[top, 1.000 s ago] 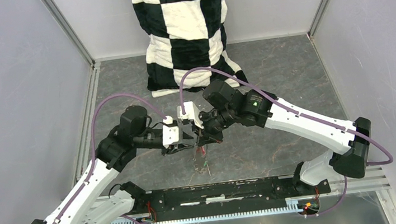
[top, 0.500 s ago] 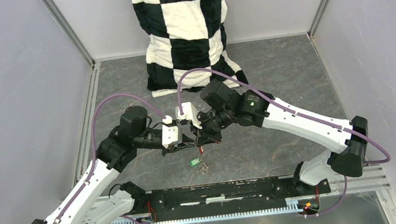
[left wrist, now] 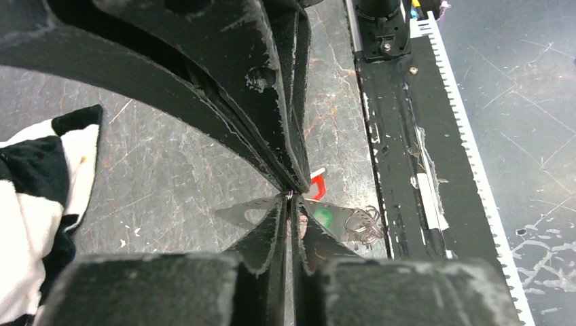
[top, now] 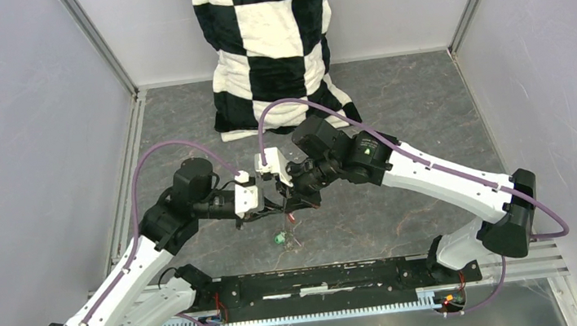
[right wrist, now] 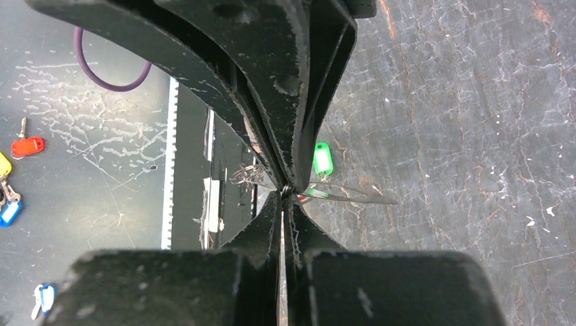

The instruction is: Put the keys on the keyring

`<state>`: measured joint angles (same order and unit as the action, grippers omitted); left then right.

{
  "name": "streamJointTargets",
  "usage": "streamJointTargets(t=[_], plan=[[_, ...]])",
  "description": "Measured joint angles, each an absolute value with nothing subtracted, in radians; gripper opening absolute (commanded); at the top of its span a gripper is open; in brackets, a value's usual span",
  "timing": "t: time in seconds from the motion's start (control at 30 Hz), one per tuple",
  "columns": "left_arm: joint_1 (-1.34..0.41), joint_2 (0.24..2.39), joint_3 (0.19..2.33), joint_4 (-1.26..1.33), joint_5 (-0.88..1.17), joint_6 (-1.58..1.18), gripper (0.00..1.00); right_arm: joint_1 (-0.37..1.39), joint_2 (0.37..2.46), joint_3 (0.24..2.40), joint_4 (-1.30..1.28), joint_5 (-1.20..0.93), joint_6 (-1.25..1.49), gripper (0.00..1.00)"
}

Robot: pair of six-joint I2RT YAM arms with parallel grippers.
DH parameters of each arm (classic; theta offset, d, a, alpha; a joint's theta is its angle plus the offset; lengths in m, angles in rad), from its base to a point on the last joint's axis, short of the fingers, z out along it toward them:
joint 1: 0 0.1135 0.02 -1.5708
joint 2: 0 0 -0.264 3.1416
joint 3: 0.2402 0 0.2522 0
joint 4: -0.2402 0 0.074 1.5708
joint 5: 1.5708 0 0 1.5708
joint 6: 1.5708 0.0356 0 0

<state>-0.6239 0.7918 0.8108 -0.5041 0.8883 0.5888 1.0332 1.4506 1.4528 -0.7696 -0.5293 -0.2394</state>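
Observation:
My left gripper (top: 280, 206) and right gripper (top: 293, 203) meet tip to tip above the table's front middle, both shut. A thin bit of the keyring wire (left wrist: 290, 197) shows pinched where the tips meet; the rest of the loop is mostly hidden. The green-headed key (top: 280, 237) hangs just below the tips, and its small metal links (top: 295, 242) dangle beside it. It also shows in the left wrist view (left wrist: 323, 216) and the right wrist view (right wrist: 321, 160). The red-headed key (left wrist: 316, 185) sits right at the fingertips, partly hidden.
A black-and-white checkered blanket (top: 271, 42) lies at the back. A black rail (top: 323, 278) runs along the table's near edge. Several spare coloured key tags (right wrist: 27, 146) lie on the dark surface beyond the rail.
Both grippers have barely moved, still pressed together. The hanging green key and links are still under the tips.

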Motion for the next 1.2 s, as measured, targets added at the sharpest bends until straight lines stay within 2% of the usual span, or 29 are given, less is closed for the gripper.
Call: streamJointTargets(t=[0.27, 0.43, 0.53, 0.77, 0.9, 1.0, 1.2], plan=[[-0.624, 0.785, 0.810, -0.502, 0.873, 0.589, 0.02, 1.032, 1.450, 1.452, -0.758, -0.530, -0.225, 0.00], [-0.624, 0.773, 0.807, -0.497, 0.864, 0.583, 0.02, 1.032, 1.434, 1.426, -0.722, -0.530, -0.202, 0.16], [-0.624, 0.724, 0.770, -0.434, 0.840, 0.542, 0.02, 1.031, 1.395, 1.381, -0.658, -0.533, -0.179, 0.21], [-0.624, 0.677, 0.739, -0.326, 0.829, 0.469, 0.02, 1.013, 1.298, 1.298, -0.517, -0.594, -0.123, 0.42], [-0.624, 0.698, 0.739, -0.294, 0.812, 0.409, 0.02, 0.984, 1.254, 1.264, -0.468, -0.620, -0.088, 0.65], [-0.624, 0.722, 0.740, -0.259, 0.799, 0.331, 0.02, 0.956, 1.196, 1.214, -0.425, -0.624, -0.060, 0.72], [-0.623, 0.754, 0.743, -0.137, 0.763, 0.106, 0.02, 0.875, 1.040, 1.060, -0.299, -0.587, 0.037, 0.75]])
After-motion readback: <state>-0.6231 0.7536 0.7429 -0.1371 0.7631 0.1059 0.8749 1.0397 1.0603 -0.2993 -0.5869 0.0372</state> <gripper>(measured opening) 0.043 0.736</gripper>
